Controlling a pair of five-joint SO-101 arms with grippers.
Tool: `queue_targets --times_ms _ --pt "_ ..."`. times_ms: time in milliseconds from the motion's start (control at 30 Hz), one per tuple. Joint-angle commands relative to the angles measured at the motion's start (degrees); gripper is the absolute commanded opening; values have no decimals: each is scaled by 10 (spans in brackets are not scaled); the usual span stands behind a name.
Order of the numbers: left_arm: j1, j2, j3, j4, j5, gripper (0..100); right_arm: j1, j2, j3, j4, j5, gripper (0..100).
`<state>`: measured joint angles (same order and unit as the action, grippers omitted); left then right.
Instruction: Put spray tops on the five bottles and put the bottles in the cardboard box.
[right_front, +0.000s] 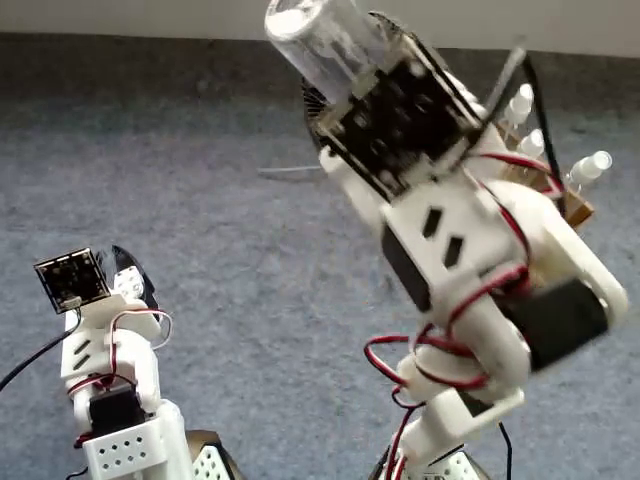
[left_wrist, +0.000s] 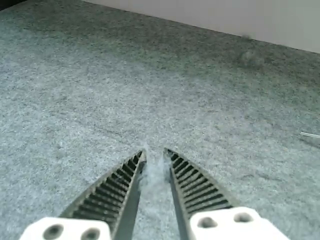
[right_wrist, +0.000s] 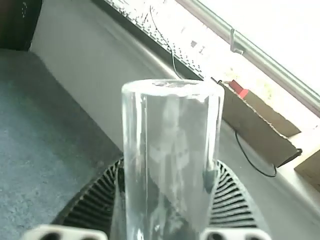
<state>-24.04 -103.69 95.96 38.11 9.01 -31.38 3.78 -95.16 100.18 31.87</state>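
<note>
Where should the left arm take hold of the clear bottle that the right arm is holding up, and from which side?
Probably on the bare stretch of the bottle that sticks out past the right gripper. Its wall there is straight and round, which suits fingers closing across it from the side. The rest of it sits between the right gripper's ribbed fingers, so there is no room there.

Right gripper (right_wrist: 169, 165) raised, clamped; left gripper (left_wrist: 154, 152) low, slightly parted.

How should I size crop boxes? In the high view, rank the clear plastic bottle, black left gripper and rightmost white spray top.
1. clear plastic bottle, though nearness to the camera enlarges it
2. black left gripper
3. rightmost white spray top
</note>
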Motion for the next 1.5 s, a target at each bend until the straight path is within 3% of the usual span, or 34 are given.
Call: queue_targets --times_ms 0,300,500,633,1133,1467 --pt "-5 -3 12 -11 3 7 27 -44 -65 13 -7 95" --pt "-5 -3 12 -11 3 7 107 -55 -65 13 -7 95" --pt "-5 -3 12 -11 3 7 109 -56 -66 13 -10 95" --pt "-5 -3 12 -11 3 7 109 -80 -65 13 -54 95" --pt "7 -3 12 -11 3 7 109 -195 -58 13 -55 95" --pt "7 -3 12 -11 3 7 109 -360 244 11 -57 92"
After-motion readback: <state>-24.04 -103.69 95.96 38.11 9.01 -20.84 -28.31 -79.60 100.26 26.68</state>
